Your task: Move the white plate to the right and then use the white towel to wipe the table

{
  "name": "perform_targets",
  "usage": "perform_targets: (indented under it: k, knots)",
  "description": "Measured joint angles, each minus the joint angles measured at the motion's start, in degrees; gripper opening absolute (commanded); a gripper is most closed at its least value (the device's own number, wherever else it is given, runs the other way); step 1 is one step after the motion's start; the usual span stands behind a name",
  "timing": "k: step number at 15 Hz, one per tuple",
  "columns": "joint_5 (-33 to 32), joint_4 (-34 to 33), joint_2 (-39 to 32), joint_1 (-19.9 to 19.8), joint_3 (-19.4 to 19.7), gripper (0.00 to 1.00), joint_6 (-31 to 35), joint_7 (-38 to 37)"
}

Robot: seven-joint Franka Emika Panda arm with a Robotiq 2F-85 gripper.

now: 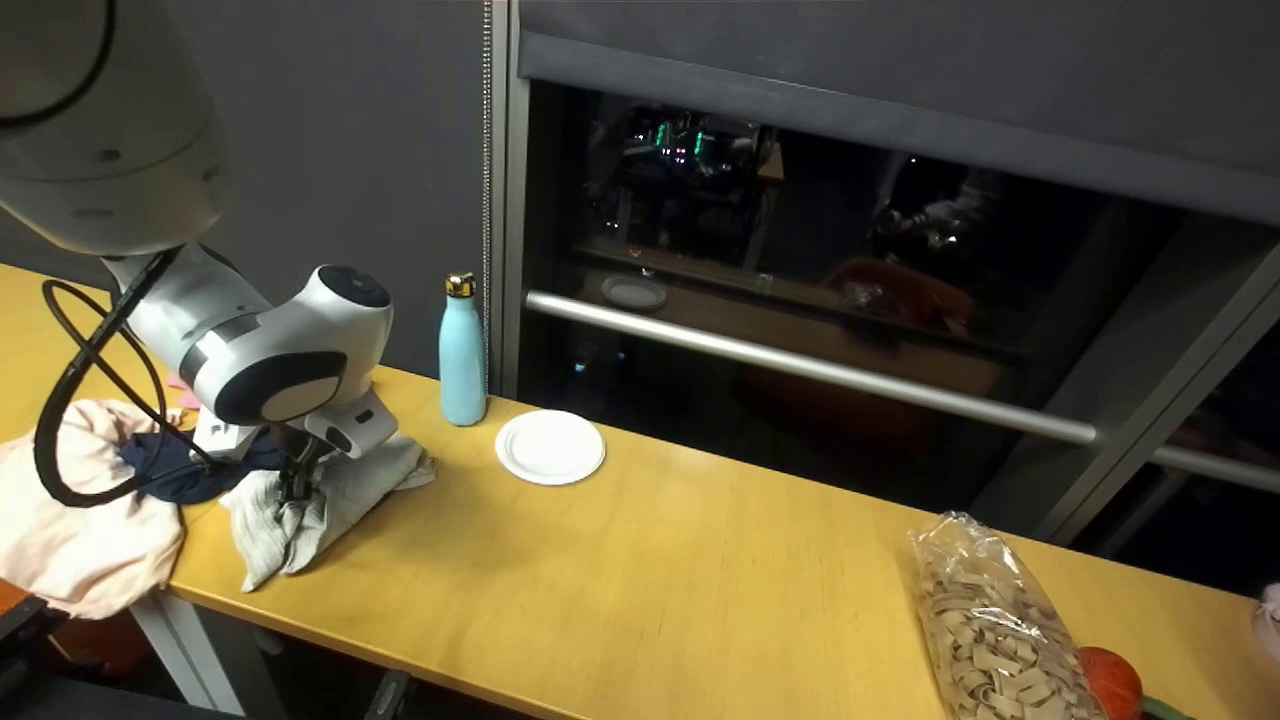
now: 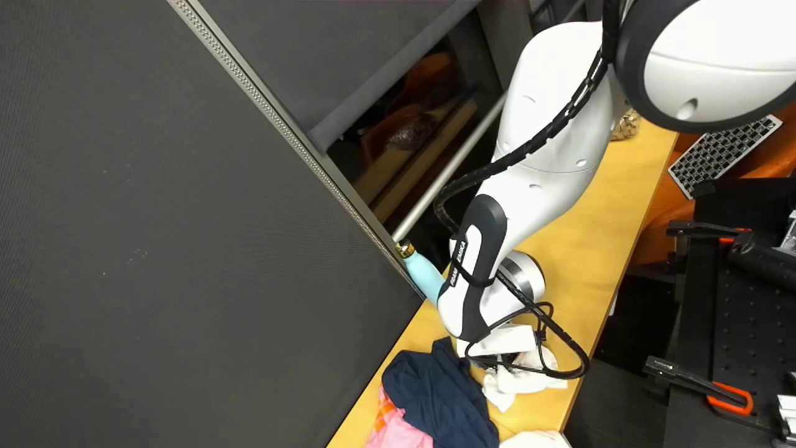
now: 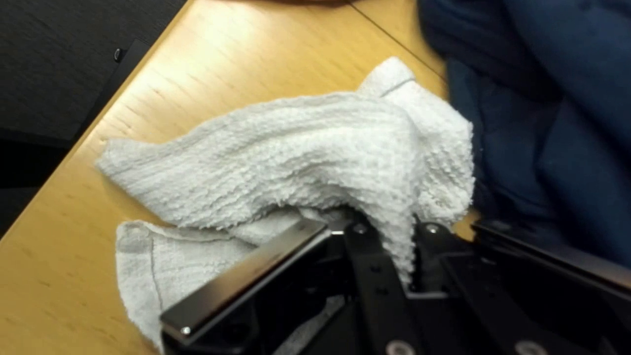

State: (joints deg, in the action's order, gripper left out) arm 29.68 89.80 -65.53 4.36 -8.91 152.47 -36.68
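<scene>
Yellow counter (image 1: 680, 560) runs under your hand (image 3: 397, 241), which pinches a fold of the white towel (image 3: 276, 158); one end reaches near the edge away from the window (image 1: 720, 220). Near the window-side edge stands a blue bottle (image 1: 463, 360), with the white plate (image 1: 550, 447) just beside it.

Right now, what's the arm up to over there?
The robot's hand is closed on a fold of the white towel, which looks bunched on the table beside a navy cloth. The white plate sits apart from the towel, near a light-blue bottle, untouched. I can't tell from this whether wiping has begun.
</scene>
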Motion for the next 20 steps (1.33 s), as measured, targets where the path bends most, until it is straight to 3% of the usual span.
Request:
perform_targets:
  k: [8,14,20]
  knots:
    - [-0.2,8.7,5.0,0.2,8.0,0.04,1.2,0.0]
    - [-0.2,18.4,8.7,-0.8,13.2,0.04,7.3,0.0]
    - [-2.5,15.0,6.6,-1.0,17.4,0.04,9.2,-1.9]
